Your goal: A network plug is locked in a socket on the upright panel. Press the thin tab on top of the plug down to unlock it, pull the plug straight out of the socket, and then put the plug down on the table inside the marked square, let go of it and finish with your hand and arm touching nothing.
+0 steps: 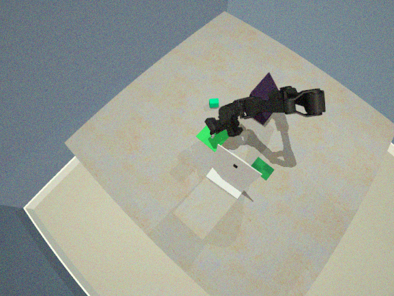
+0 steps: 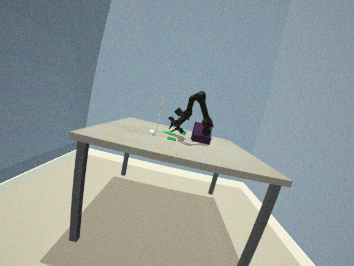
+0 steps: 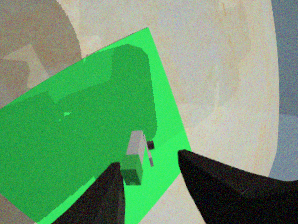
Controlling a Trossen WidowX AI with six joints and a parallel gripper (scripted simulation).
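Note:
The plug (image 3: pixel 134 154), grey with a green end, is over the marked square in the wrist view, between the parted fingertips and closer to the left one. A small dark piece and a thin strip show at its right side. Whether it rests flat on the table is hard to tell. My gripper (image 3: pixel 149 163) (image 1: pixel 212 134) (image 2: pixel 170 130) is open, low over the bright green marked square (image 1: pixel 203 137) (image 2: pixel 166 132) (image 3: pixel 169 120). Contact between the left finger and the plug cannot be ruled out. The upright panel (image 1: pixel 245 175) (image 2: pixel 159 114) shows a dark, empty socket (image 1: pixel 235 166).
A white block (image 1: pixel 223 183) (image 2: pixel 152 132) is at the panel's foot. A darker green patch (image 1: pixel 263 168) (image 2: pixel 171 138) lies near the panel's other end. A teal block (image 1: pixel 214 103) (image 2: pixel 183 133) stands beyond the square. A dark purple box (image 1: pixel 267 85) (image 2: pixel 199 133) is by the arm's base.

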